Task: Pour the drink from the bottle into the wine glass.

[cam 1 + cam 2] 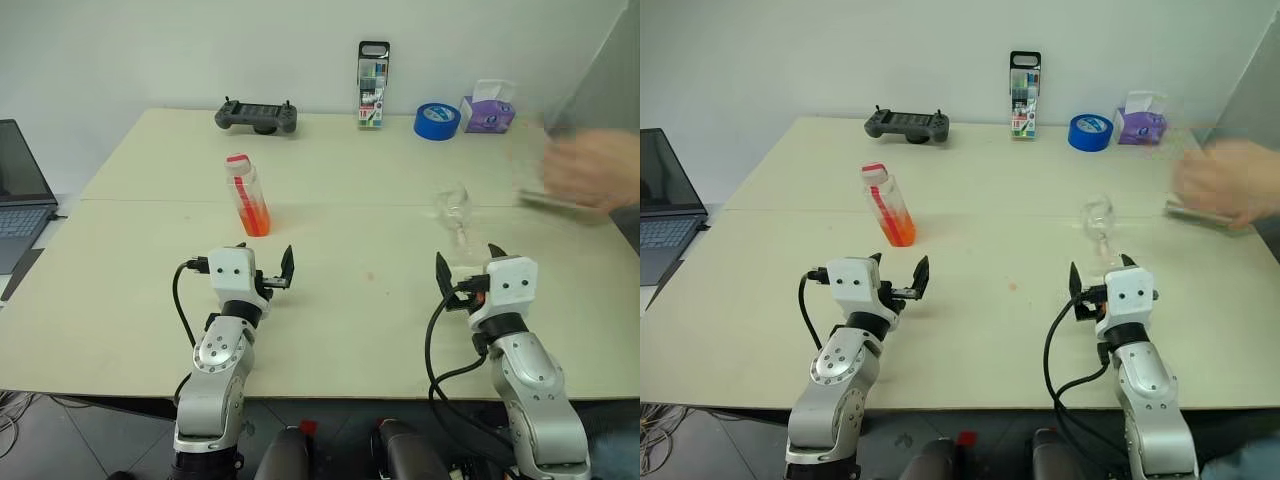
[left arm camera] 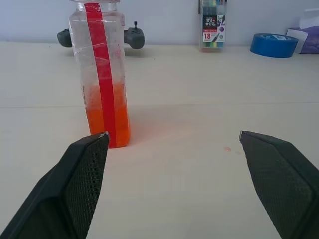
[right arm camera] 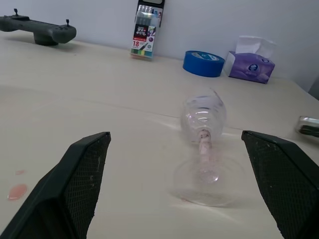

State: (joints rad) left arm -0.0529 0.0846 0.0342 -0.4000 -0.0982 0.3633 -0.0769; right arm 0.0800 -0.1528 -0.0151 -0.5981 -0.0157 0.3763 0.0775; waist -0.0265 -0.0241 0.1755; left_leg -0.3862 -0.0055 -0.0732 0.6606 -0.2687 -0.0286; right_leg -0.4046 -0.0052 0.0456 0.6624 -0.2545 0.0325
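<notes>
The bottle (image 1: 248, 192) stands upright on the table (image 1: 350, 300) at centre left, its red-and-white cap on. The orange drink (image 2: 102, 119) fills its lower third. My left gripper (image 1: 262, 262) hovers open a short way in front of the bottle, apart from it, with the bottle in line with one finger (image 2: 82, 174). The wine glass (image 1: 455, 215) stands upright at centre right, clear and looking empty. My right gripper (image 1: 468, 258) is open just in front of the wine glass (image 3: 203, 129), with nothing between its fingers.
Along the far edge lie a game controller (image 1: 256, 116), a marker case (image 1: 372, 85), a roll of blue tape (image 1: 437, 120) and a tissue box (image 1: 487, 110). A person's blurred hand (image 1: 590, 170) is over the right edge. A laptop (image 1: 20, 195) sits left of the table.
</notes>
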